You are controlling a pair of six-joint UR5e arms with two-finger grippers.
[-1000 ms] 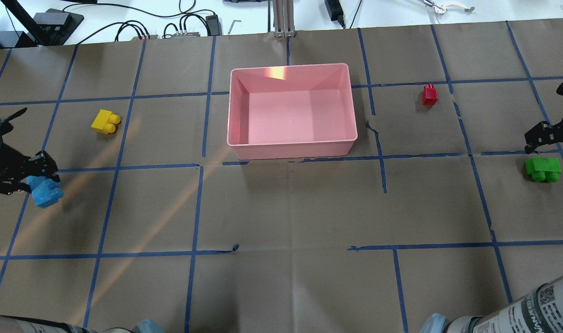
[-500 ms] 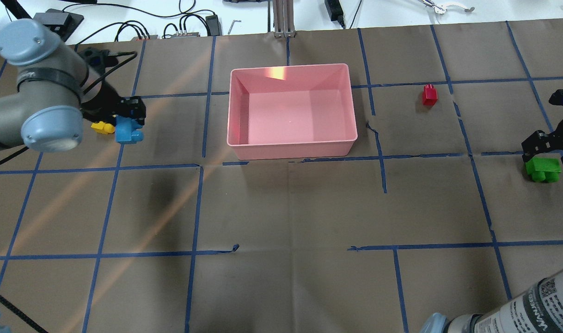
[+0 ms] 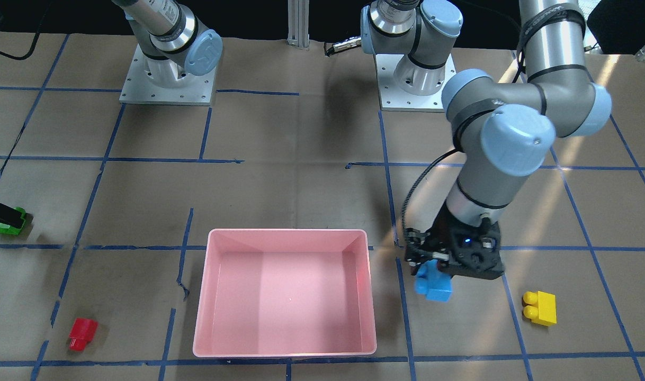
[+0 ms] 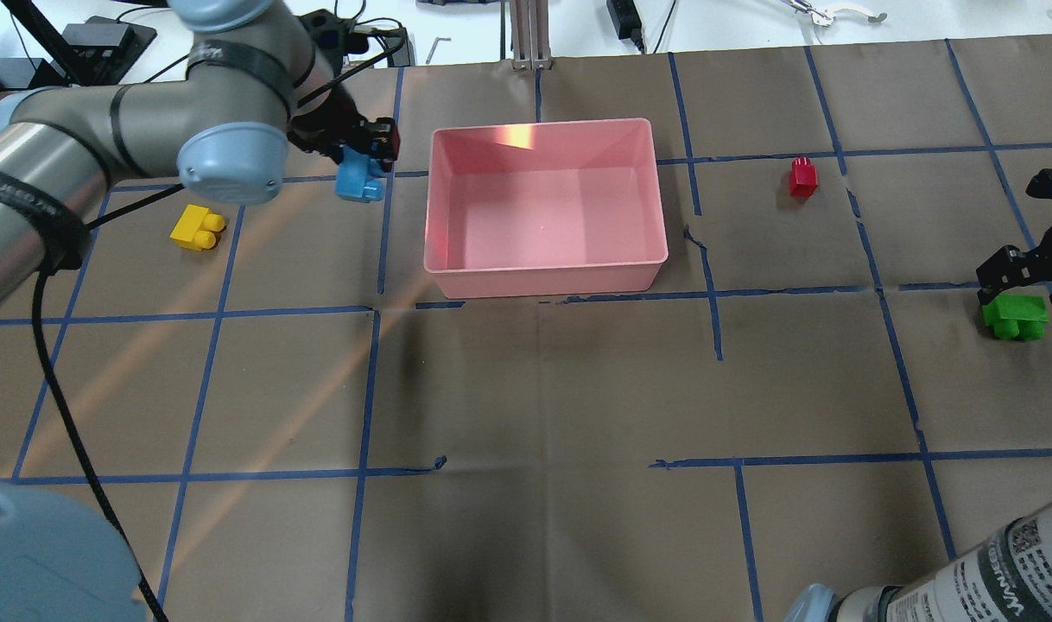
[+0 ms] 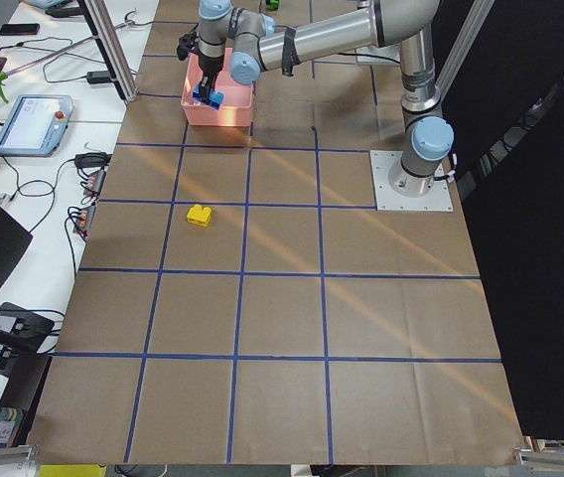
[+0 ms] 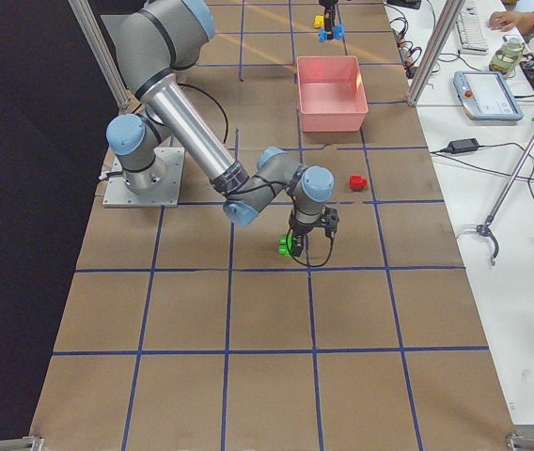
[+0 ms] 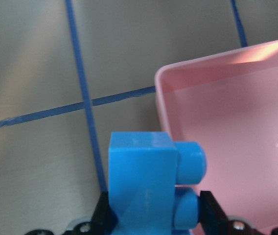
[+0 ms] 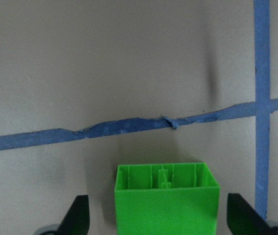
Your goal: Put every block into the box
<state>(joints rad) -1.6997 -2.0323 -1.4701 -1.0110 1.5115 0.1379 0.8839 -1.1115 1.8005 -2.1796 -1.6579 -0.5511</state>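
Observation:
My left gripper (image 4: 366, 158) is shut on the blue block (image 4: 358, 179) and holds it above the table, just outside the left wall of the pink box (image 4: 547, 277). The left wrist view shows the blue block (image 7: 146, 181) beside the box's corner (image 7: 164, 78). My right gripper (image 4: 1021, 289) is open and low over the green block (image 4: 1016, 316); in the right wrist view the green block (image 8: 166, 196) sits between the spread fingers (image 8: 76, 215) with gaps either side. The yellow block (image 4: 196, 229) and red block (image 4: 803, 176) lie on the table. The box holds no blocks.
Brown paper with a blue tape grid covers the table (image 4: 535, 389). Cables and small devices (image 4: 345, 52) lie beyond the far edge. The left arm's elbow (image 4: 232, 160) hangs over the table near the yellow block.
My left arm has carried the blue block from the far left edge, past the yellow block, to the box's left wall. My right gripper has come down slightly onto the green block.

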